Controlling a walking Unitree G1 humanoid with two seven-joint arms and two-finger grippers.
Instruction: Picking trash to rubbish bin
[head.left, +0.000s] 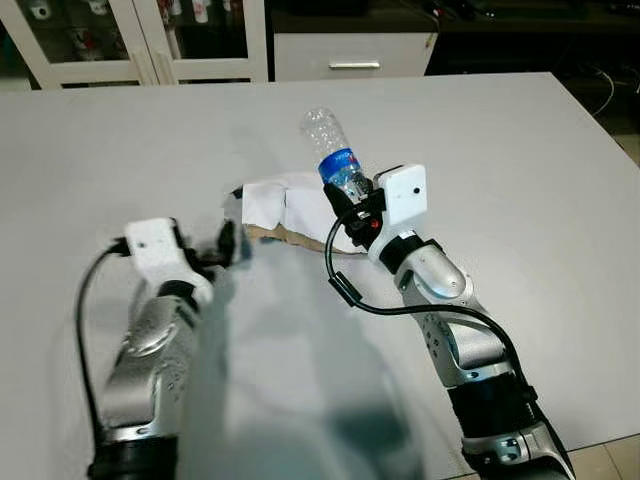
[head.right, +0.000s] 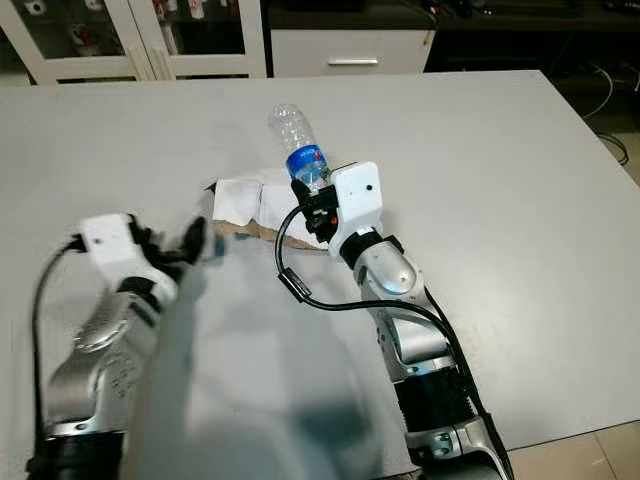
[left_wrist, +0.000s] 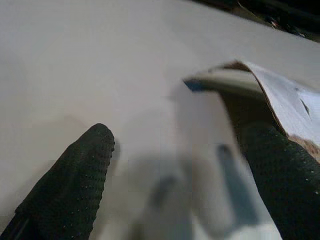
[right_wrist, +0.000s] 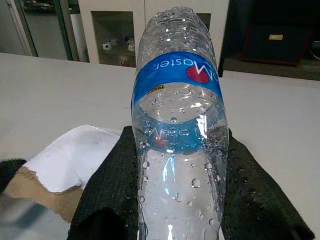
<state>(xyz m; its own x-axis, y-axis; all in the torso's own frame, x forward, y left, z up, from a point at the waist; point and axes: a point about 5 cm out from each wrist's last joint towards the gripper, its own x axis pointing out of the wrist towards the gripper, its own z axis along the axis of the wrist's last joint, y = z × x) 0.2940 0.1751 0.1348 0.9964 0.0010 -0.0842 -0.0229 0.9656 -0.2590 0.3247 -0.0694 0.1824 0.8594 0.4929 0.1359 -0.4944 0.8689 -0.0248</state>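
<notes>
Bottle clamped in our right gripper fingers; left gripper fingers spread open.
Wet plastic could slip out; left fingers may snag the torn paper.

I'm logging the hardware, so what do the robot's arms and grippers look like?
Both arms are silver metal with black joint bands. Each wrist carries a white boxy camera housing and a looping black cable. The left gripper and right gripper have long black fingers with dotted, textured pads.
</notes>
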